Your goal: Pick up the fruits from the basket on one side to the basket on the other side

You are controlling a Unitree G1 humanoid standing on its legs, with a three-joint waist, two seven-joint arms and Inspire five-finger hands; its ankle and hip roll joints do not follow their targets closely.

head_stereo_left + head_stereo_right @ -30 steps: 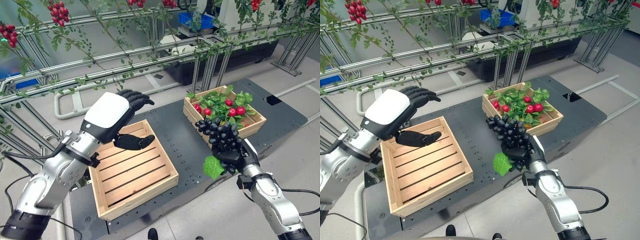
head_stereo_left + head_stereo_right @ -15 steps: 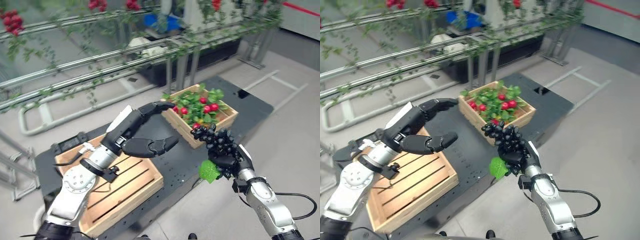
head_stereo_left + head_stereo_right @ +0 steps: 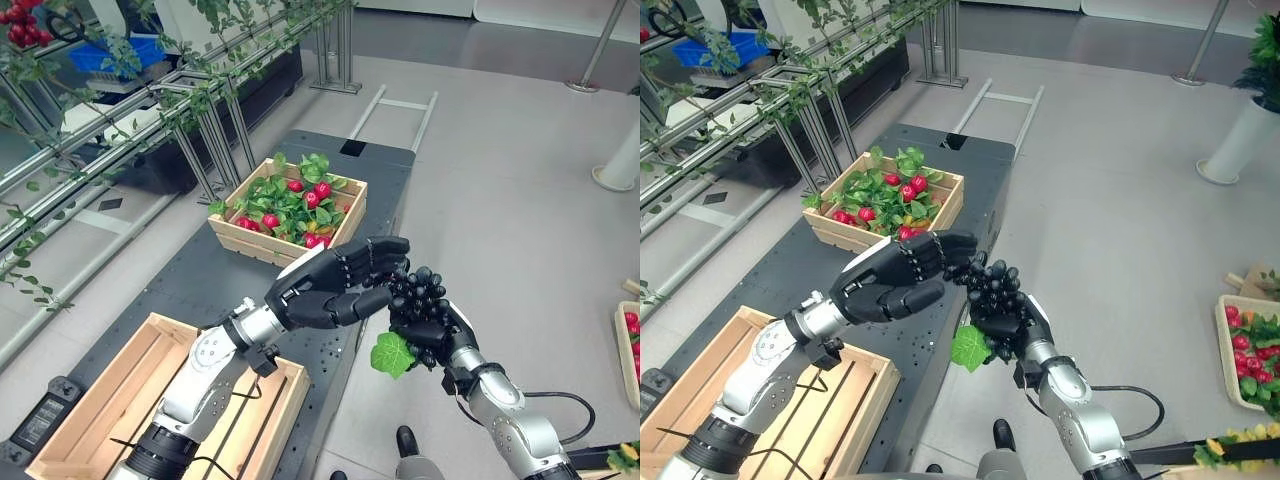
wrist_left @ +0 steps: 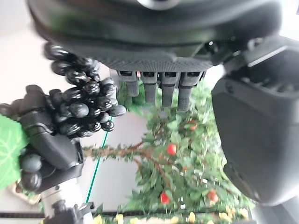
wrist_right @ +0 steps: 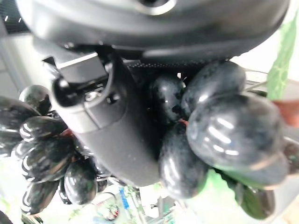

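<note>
The right robot hand (image 3: 437,335) grips a bunch of black grapes (image 3: 417,296) with a green leaf (image 3: 392,354), the left robot hand (image 3: 335,291) cupped loosely against it, empty wooden basket (image 3: 130,400) behind, fruit-filled basket (image 3: 288,212) beyond on the tabletop (image 3: 190,285).

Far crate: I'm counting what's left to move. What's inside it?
The far crate holds green leaves with red fruits among them. Anything under the leaves is hidden.
</note>
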